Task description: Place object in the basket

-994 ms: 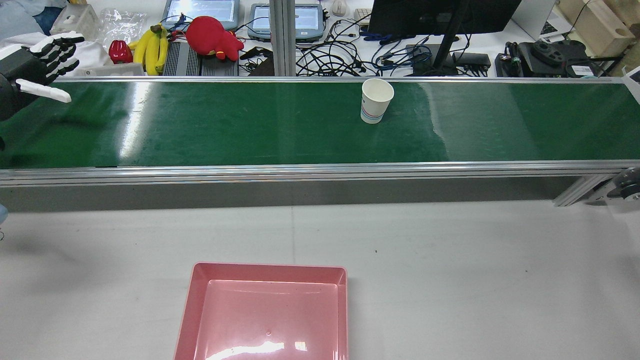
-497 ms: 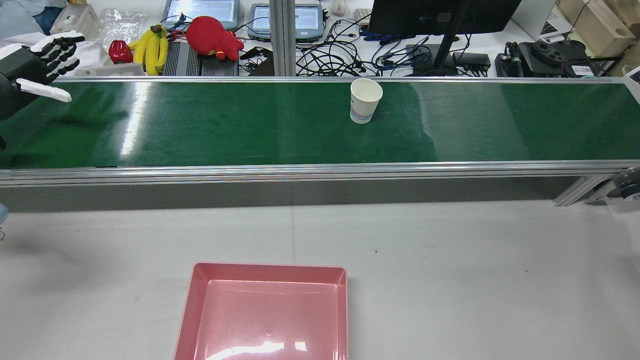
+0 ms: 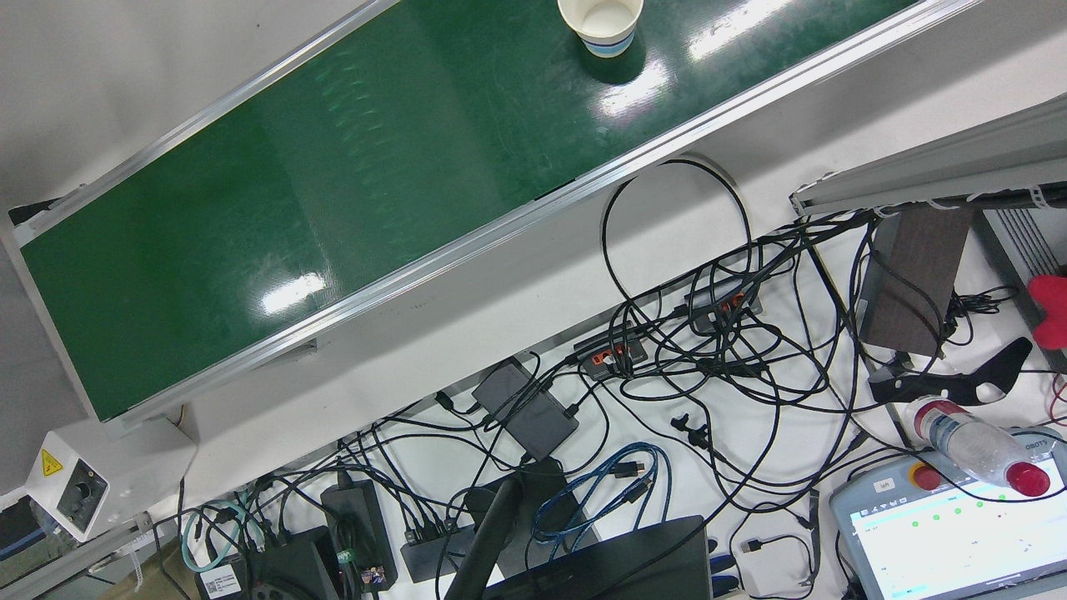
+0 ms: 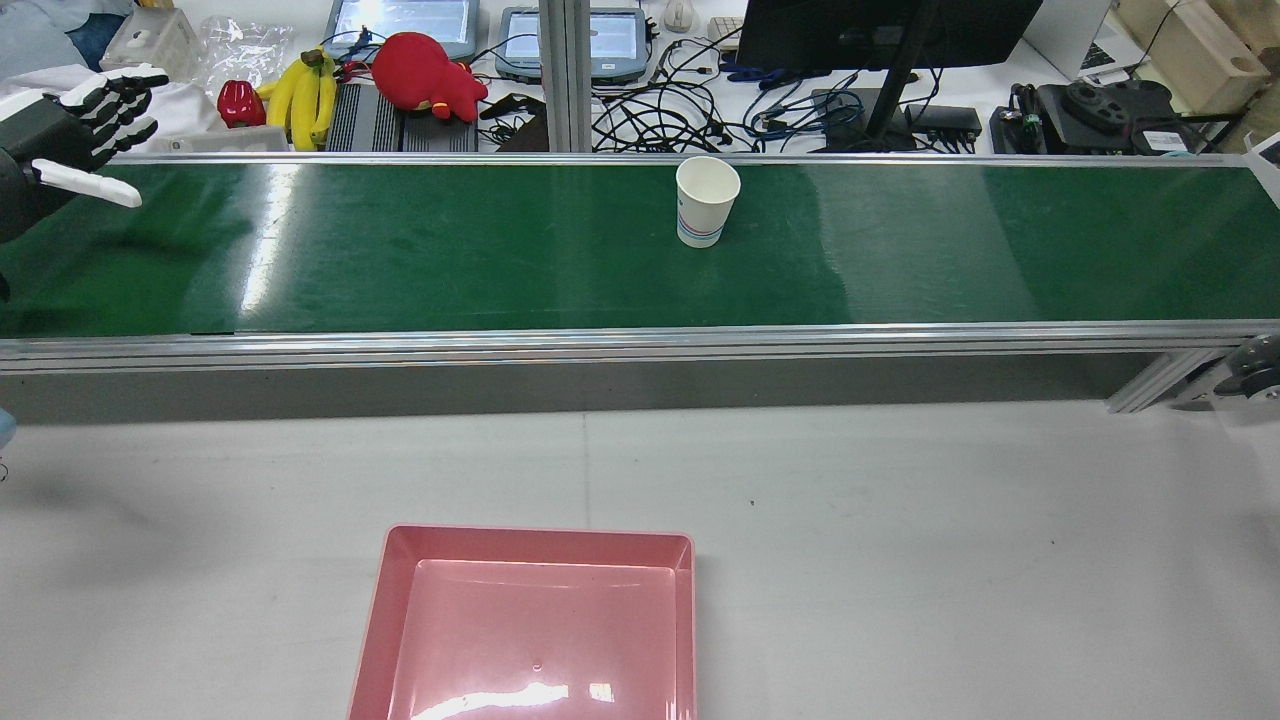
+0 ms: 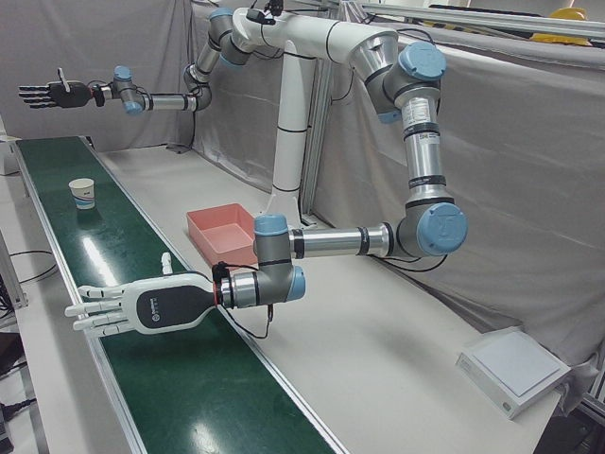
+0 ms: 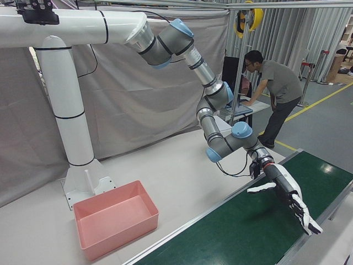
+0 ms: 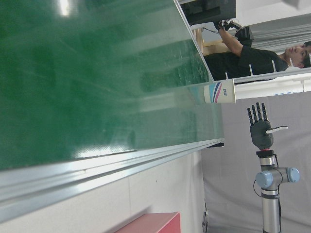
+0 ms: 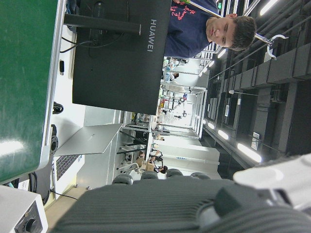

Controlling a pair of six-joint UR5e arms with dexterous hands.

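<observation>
A white paper cup [image 4: 706, 202] stands upright on the green conveyor belt [image 4: 400, 260], also seen in the front view [image 3: 600, 23], the left-front view [image 5: 83, 193] and the left hand view [image 7: 221, 92]. The pink basket [image 4: 540, 537] sits empty on the grey table, nearer the robot. My left hand [image 4: 70, 130] hovers open over the belt's left end, far from the cup; it also shows in the left-front view [image 5: 142, 307] and the right-front view [image 6: 287, 199]. My right hand [image 5: 52, 95] is open and empty, held high beyond the cup near the belt's far end.
Beyond the belt, a cluttered desk holds bananas [image 4: 305, 95], a red plush toy [image 4: 425, 72], cables and a monitor [image 4: 880, 30]. A person [image 6: 276, 94] stands past the belt's end. Grey table [image 4: 900, 560] lies between belt and basket.
The cup has travelled leftward along the belt in the rear view, toward the left hand. Both hands have stayed almost still and open.
</observation>
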